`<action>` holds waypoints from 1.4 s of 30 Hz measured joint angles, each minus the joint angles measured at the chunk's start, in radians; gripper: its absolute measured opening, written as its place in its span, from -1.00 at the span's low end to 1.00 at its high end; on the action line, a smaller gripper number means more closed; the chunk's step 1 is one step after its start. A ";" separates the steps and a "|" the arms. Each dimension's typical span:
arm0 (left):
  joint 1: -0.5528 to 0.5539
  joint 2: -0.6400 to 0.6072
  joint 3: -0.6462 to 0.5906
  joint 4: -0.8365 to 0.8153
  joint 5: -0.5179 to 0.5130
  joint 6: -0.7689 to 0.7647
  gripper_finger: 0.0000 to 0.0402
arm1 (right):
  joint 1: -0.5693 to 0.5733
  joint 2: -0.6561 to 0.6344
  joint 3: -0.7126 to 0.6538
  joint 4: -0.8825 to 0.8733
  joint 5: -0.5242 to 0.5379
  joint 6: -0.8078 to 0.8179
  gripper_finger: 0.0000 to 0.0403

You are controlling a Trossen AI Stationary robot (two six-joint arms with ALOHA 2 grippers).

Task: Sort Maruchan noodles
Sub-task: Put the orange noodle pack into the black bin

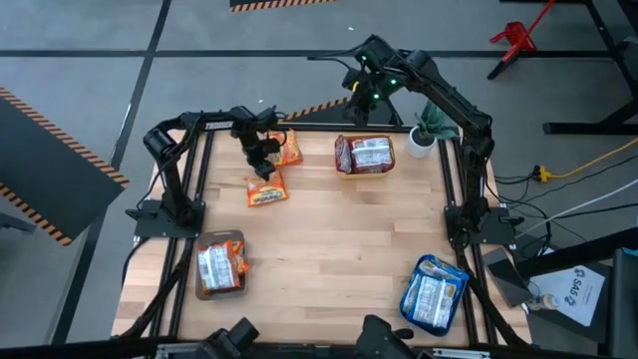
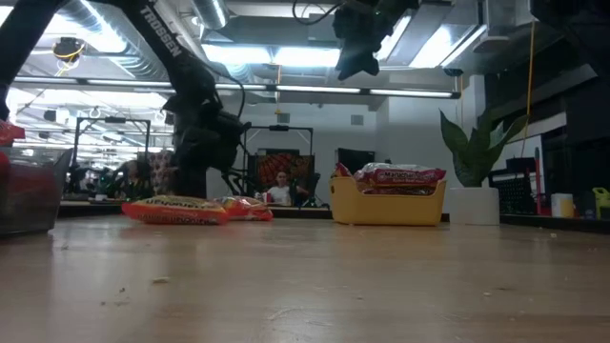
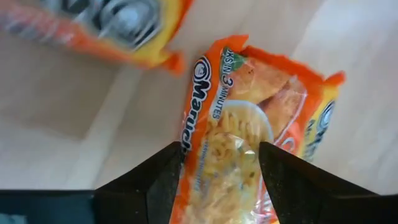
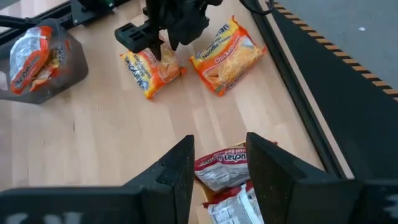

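Two orange Maruchan packets lie flat near the table's far left: one (image 1: 266, 189) (image 3: 249, 124) (image 4: 152, 71) and another (image 1: 285, 148) (image 4: 227, 56) beyond it. My left gripper (image 1: 263, 160) (image 3: 217, 180) is open and points down just over the nearer packet, one finger above its long edge, the other above its middle. My right gripper (image 1: 361, 92) (image 4: 221, 168) is open and empty. It hangs high over the yellow bowl (image 2: 386, 205), which holds red-and-white packets (image 1: 369, 155) (image 4: 224, 165). My left gripper comes at the orange packet (image 3: 211, 124) from above with its fingers spread. I cannot tell whether the fingertips touch it. The packet lies flat on the table.
A grey tray (image 1: 204, 289) with orange packets sits at the near left. A teal tray (image 1: 407, 299) with blue-and-white packets sits at the near right. A potted plant (image 1: 424, 135) stands at the far right corner. Bare wood lies in the table's middle.
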State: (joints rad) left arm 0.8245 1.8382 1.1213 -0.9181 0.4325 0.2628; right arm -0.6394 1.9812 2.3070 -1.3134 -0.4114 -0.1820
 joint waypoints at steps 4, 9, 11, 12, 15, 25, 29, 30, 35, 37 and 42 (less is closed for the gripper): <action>-0.035 0.000 0.000 0.045 0.075 -0.053 0.13 | 0.005 0.000 0.000 -0.031 -0.002 0.002 -0.35; -0.118 0.000 0.000 0.091 0.140 -0.112 0.15 | 0.005 0.000 0.000 -0.058 -0.060 0.022 -0.35; -0.160 0.000 0.000 0.118 0.153 -0.138 0.15 | 0.005 -0.002 0.000 -0.064 -0.123 0.027 -0.35; -0.180 0.000 0.000 0.130 0.163 -0.154 0.15 | 0.006 -0.005 0.000 -0.077 -0.143 0.027 -0.35; -0.245 0.000 0.000 0.158 0.169 -0.194 0.15 | 0.013 -0.026 0.000 -0.145 -0.186 0.018 -0.35; -0.412 -0.014 0.008 0.190 0.161 -0.257 0.15 | 0.122 -0.181 0.001 -0.258 -0.178 -0.007 -0.35; -0.400 -0.070 0.062 0.151 0.147 -0.257 0.15 | 0.191 -0.243 0.000 -0.258 -0.070 0.018 -0.35; -0.392 -0.091 0.078 0.137 0.144 -0.257 0.15 | 0.206 -0.259 0.000 -0.258 -0.044 0.025 -0.35; -0.334 -0.232 0.174 0.046 0.063 -0.256 0.15 | 0.258 -0.332 0.000 -0.258 0.050 0.090 -0.35; -0.308 -0.299 0.208 0.008 0.030 -0.256 0.15 | 0.269 -0.366 0.000 -0.258 0.048 0.101 -0.35; -0.251 -0.470 0.252 0.003 -0.004 -0.311 0.15 | 0.311 -0.466 -0.011 -0.253 0.018 0.112 -0.35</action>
State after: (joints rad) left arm 0.5732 1.3679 1.3728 -0.9153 0.4283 -0.0477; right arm -0.3282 1.5154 2.2959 -1.5665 -0.3930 -0.0697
